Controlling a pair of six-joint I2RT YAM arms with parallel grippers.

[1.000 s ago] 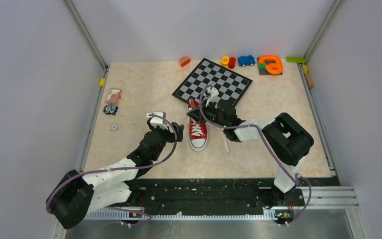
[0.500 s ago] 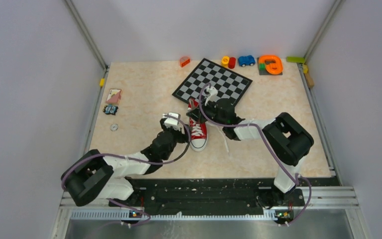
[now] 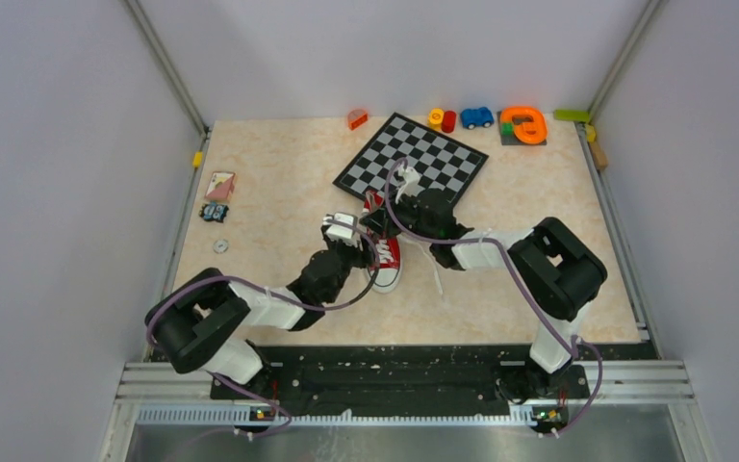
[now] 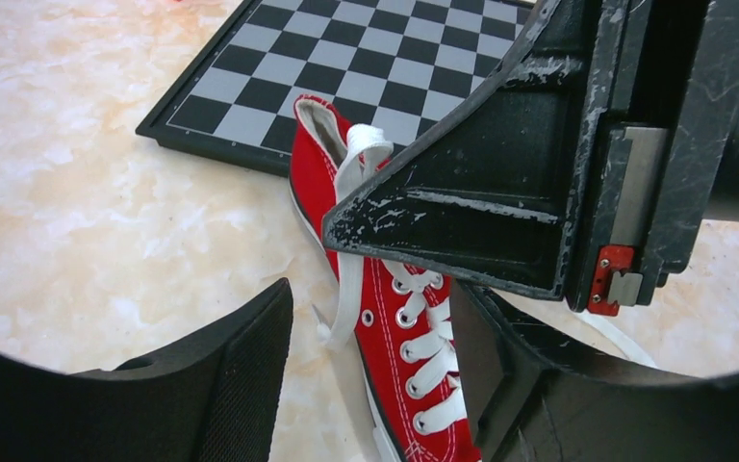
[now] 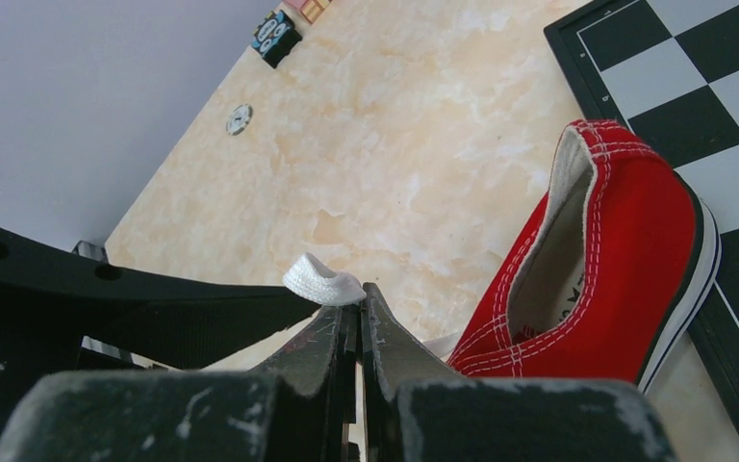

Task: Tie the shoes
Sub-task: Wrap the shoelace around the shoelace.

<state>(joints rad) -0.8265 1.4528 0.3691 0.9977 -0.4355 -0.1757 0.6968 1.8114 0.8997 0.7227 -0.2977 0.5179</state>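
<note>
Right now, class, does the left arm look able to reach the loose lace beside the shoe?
Probably yes. The left end effector hangs open over the shoe, the lace lying between its fingers, uncovered. The right end effector, shut on lace nearer the heel, leaves that stretch free.

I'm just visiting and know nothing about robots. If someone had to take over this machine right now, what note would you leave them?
Left tool: open, straddling the laced front of the red sneaker, gripping nothing.
Right tool: shut on a fold of the white lace, held up from the shoe.
Sneaker: on the table, heel at the chessboard's near edge.
Done: one lace picked up.
Left: no knot or bow visible; the whole tie remains.
</note>
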